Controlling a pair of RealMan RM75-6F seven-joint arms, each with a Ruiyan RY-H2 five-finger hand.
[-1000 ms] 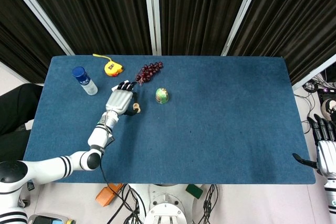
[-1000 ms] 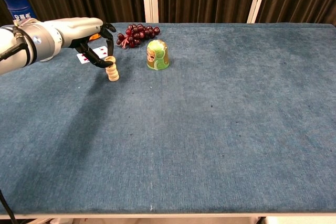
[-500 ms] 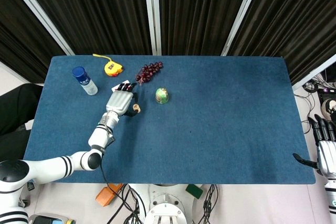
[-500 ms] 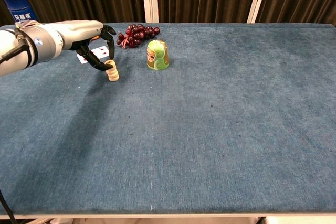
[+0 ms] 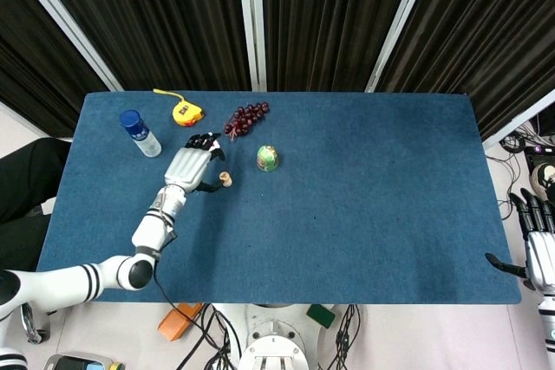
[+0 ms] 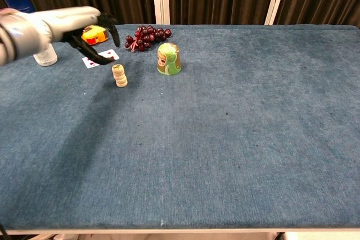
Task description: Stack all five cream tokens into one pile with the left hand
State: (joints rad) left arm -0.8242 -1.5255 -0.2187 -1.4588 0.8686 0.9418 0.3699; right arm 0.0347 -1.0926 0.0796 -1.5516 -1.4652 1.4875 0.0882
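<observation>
Cream tokens (image 6: 119, 75) stand as one upright pile on the blue bench (image 6: 236, 139), in the upper left of the chest view and just left of a small green dome-shaped figure (image 6: 168, 58). In the head view the pile (image 5: 225, 180) sits left of centre, between the left hand and that figure (image 5: 268, 158).

The left hand (image 5: 192, 165) hangs above the bench to the left of the pile, clear of it, holding nothing. Its dark fingers (image 6: 110, 28) are spread and curved downward like a loose claw, the palm facing down. The white forearm runs from the lower left corner of the head view up to the wrist; in the chest view the arm comes in from the left edge, blurred.

Below the fingers a playing card (image 6: 100, 58) lies flat on the bench. Behind it are a yellow tape measure (image 5: 185, 112), a bunch of dark red grapes (image 5: 246, 118) and a blue-capped bottle (image 5: 139, 133).

The right hand (image 5: 538, 247) shows at the lower right edge of the head view, off the bench, fingers straight, apart and empty.
</observation>
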